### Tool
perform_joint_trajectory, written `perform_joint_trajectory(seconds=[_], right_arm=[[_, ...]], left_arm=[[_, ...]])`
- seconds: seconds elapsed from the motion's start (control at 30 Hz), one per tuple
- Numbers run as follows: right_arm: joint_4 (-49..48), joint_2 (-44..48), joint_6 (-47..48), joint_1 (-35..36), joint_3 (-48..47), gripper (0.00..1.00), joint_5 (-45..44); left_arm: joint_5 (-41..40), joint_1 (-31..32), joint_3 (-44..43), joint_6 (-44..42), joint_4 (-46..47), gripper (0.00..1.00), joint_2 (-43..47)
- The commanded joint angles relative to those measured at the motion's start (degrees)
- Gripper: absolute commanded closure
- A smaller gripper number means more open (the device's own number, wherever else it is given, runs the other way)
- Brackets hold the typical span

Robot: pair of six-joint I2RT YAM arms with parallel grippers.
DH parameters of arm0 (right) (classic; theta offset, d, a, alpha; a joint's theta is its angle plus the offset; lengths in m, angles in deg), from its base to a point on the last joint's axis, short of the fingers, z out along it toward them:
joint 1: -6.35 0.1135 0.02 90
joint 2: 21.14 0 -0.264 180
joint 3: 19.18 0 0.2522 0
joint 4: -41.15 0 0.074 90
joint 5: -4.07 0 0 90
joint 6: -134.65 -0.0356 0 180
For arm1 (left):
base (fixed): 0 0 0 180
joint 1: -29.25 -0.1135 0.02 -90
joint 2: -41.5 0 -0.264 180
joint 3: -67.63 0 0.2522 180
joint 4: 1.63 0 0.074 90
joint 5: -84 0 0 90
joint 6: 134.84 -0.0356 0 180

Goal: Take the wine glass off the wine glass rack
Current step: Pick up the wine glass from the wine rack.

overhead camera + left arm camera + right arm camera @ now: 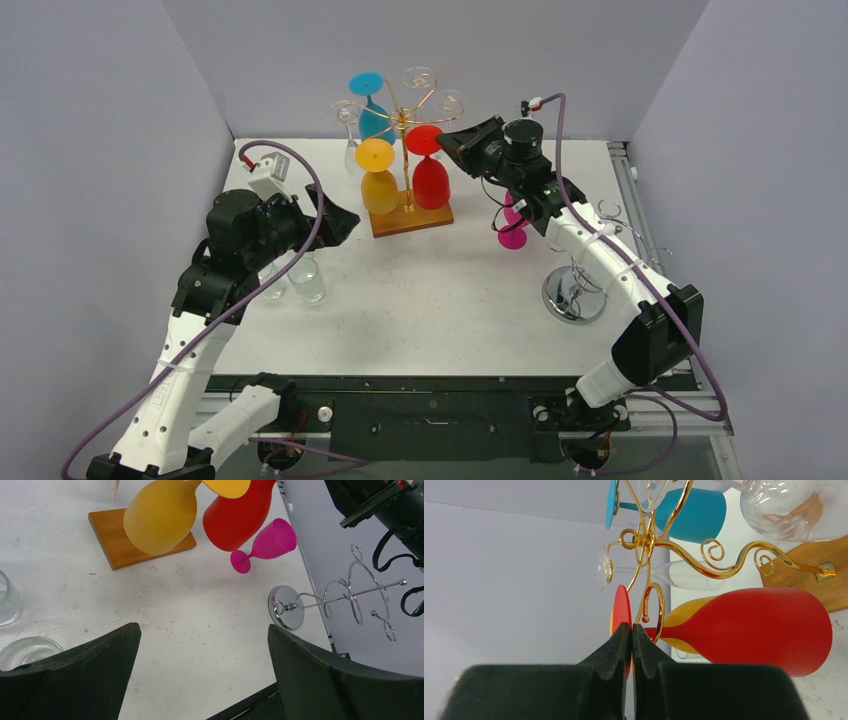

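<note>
The wine glass rack point(410, 218), gold wire on a brown wooden base, stands at the back centre and carries upside-down glasses. A red wine glass point(430, 180) hangs on its right side. My right gripper point(443, 137) is at the red foot disc. In the right wrist view my right gripper point(631, 626) is shut, with the thin red foot point(621, 607) showing in the slit between the fingers beside a gold loop point(654, 605). My left gripper point(204, 626) hangs open over bare table, left of the rack point(120, 540), holding nothing.
A yellow glass point(380, 185), a blue glass point(372, 110) and clear glasses also hang on the rack. A pink glass point(513, 232) stands under my right arm. A chrome stand point(575, 295) is at the right. Two clear tumblers point(308, 280) stand by my left arm.
</note>
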Motion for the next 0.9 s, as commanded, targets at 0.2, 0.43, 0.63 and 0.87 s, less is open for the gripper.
perform_joint_trajectory(seconds=[0.2,0.43,0.63,0.87], right_arm=[[-4.58,-1.92,0.05,0.47,-4.36,1.0,-1.97],[-5.99,-3.31,-0.8,0.47,-5.28,1.0,-3.04],[-6.61,-1.69,-0.95,0.47,-3.57,1.0,-7.85],[-8.11,0.72,-2.02,0.47,-0.13,1.0,-13.11]], left_arm=[[0.8,0.34,-0.21,0.34,2.47,0.04,0.4],[0.63,0.2,-0.58,-0.11,1.77,0.04,0.56],[0.77,0.2,-0.75,-0.17,1.79,0.04,0.57],[0.71,0.19,-1.1,-0.41,1.33,0.04,0.75]])
